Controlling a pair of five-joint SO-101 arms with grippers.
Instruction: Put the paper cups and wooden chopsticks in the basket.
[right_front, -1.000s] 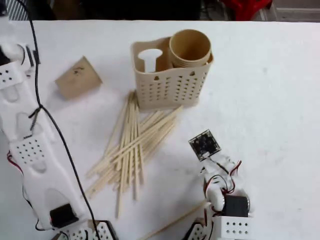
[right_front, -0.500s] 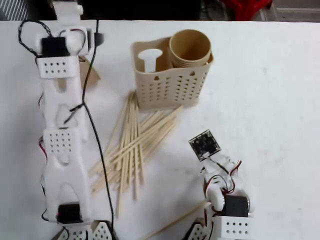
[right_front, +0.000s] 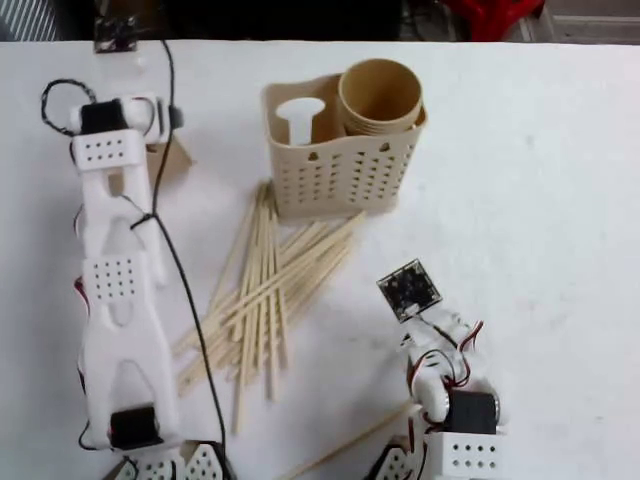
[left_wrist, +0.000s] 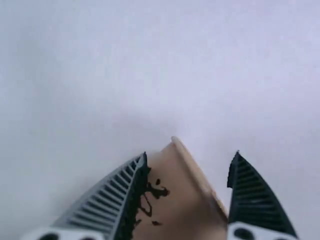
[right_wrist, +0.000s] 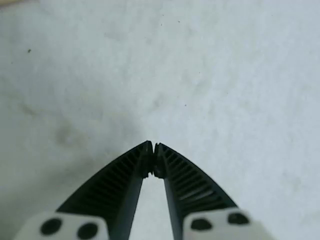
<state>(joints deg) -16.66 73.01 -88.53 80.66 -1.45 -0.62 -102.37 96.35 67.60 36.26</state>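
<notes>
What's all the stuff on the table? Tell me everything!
basket: one, cream with holes, mid-table.
stacked paper cups: one stack, brown, inside the basket; number unclear.
loose paper cup: one, brown, on the table at the left claw.
wooden chopsticks: a pile, pale wood, in front of the basket.
stray chopstick: one, pale wood, by the right arm's base.
table: one, white.
left claw: one, black, open around the loose paper cup.
right claw: one, black, shut, over the table.

Left arm (right_front: 110, 280): white shells, perforated grids, black cable (right_front: 187, 300). Right arm (right_front: 445, 400): white, red wires, black square board (right_front: 408, 289) at 11 o'clock. Right gripper (right_wrist: 153, 147): black, ribbed.
</notes>
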